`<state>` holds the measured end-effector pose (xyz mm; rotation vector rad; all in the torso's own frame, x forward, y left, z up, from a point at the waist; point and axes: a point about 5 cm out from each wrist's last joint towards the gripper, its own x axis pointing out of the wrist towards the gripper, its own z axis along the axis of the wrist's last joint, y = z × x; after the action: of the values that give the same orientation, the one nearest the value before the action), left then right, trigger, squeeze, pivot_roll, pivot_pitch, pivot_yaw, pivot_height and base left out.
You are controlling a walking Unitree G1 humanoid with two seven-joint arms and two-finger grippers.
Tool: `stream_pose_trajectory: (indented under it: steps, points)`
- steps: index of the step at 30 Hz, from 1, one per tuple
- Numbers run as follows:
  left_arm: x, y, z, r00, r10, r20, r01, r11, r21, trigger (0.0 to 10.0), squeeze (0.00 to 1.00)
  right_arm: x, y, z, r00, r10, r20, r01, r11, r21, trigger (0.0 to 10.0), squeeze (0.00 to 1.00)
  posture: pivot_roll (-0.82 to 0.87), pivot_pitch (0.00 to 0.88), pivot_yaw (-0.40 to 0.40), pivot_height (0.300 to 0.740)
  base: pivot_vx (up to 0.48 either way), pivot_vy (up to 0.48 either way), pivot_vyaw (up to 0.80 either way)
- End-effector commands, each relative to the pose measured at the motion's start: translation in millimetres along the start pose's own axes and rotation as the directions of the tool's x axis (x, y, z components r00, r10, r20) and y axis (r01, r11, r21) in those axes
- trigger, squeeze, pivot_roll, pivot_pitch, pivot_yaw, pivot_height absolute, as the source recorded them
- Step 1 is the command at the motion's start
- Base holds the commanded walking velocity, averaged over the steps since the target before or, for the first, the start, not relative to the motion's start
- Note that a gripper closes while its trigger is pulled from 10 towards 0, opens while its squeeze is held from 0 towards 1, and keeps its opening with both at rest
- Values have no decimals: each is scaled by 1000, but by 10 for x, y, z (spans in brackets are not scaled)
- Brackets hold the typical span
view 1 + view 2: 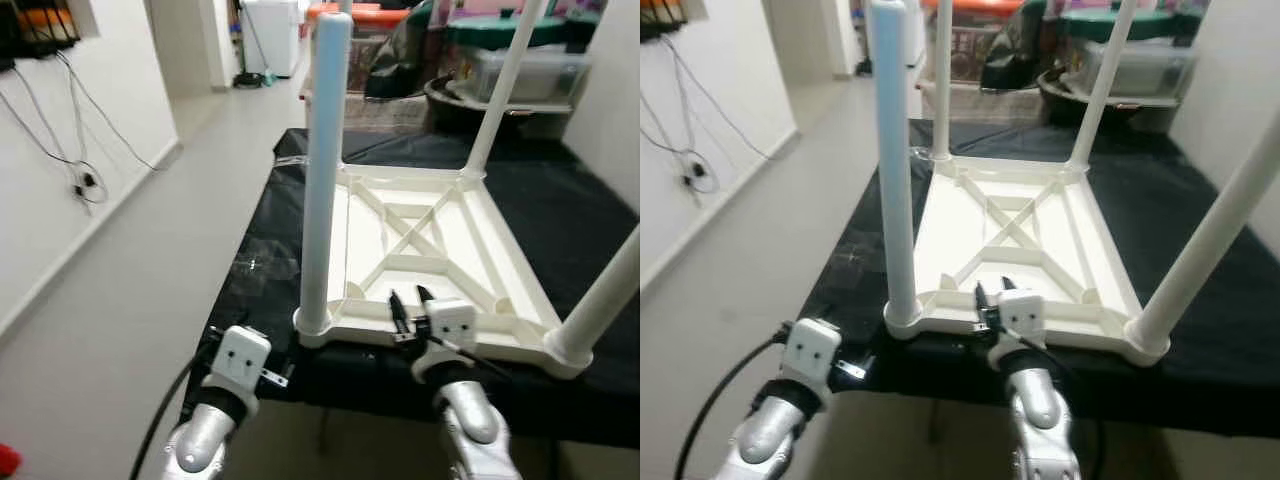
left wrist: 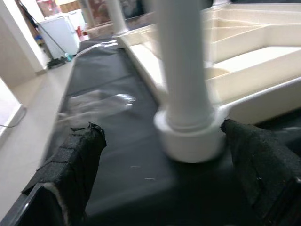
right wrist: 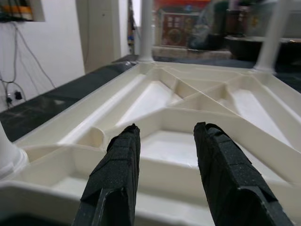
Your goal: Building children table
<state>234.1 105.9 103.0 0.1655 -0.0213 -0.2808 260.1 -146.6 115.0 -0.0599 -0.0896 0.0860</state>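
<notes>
The right gripper (image 1: 410, 298) is seen closest, held over the near rim of the white table (image 1: 440, 245), with its two black fingers (image 3: 115, 174) a little way apart and nothing between them. The left gripper (image 2: 160, 165) is held low by the near left corner, its fingers (image 2: 75, 160) spread wide, short of the near left leg (image 1: 322, 170), not touching it. The table is laid upside down on a black cloth (image 1: 560, 215), with its four legs pointed up. Wires (image 1: 75, 140) are seen on the wall at the left.
</notes>
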Motion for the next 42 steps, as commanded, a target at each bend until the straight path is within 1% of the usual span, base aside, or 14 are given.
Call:
stream_pose_trajectory:
  steps: [1, 4, 16, 27, 33, 36, 38, 42]
  points:
    - [-12, 40, -12, 1000, 7, 1, -7, 1000, 9, 10000, 0, 7, 144, 32, 1000, 7, 8, -7, 999, 43, 10000, 0, 64, 0, -9, 740, 0, 0, 0]
    - [-6, 38, -7, 1000, 4, 6, -4, 1000, 4, 10000, 0, 0, 139, 25, 1000, -14, 1, 14, 999, 35, 10000, 0, 63, 0, -9, 740, 0, 0, 0]
    - [2, 53, -9, 1000, 10, 2, -10, 1000, 1, 10000, 0, -4, 148, 35, 1000, -17, -9, 18, 999, 31, 10000, 0, 64, 0, -6, 740, 0, 0, 0]
    - [0, 55, -11, 1000, 5, 2, -5, 1000, 5, 10000, 0, 2, 154, 46, 1000, -25, -7, 26, 999, 30, 10000, 0, 68, 0, -6, 740, 0, -353, 0]
    - [2, 72, -22, 1000, 16, -6, -16, 1000, -13, 10000, 0, 8, 146, 47, 999, -33, -10, 33, 999, 25, 10000, 0, 68, 0, -4, 740, 0, 0, 0]
    - [5, 77, -22, 1000, 16, -6, -17, 1000, -19, 10000, 0, 7, 118, 54, 999, -53, -9, 53, 998, 14, 10000, 0, 68, 0, -4, 740, 0, 0, 0]
    - [5, 79, -21, 1000, 17, -5, -17, 1000, -22, 10000, 0, 6, 72, 58, 996, -86, -9, 86, 996, 2, 10000, 0, 68, 0, -5, 740, 0, 0, 0]
    - [6, 82, -21, 1000, 17, -6, -17, 1000, -23, 10000, 0, 13, 59, 58, 996, -85, -10, 85, 996, 11, 10000, 0, 68, 0, -3, 740, 0, 0, 0]
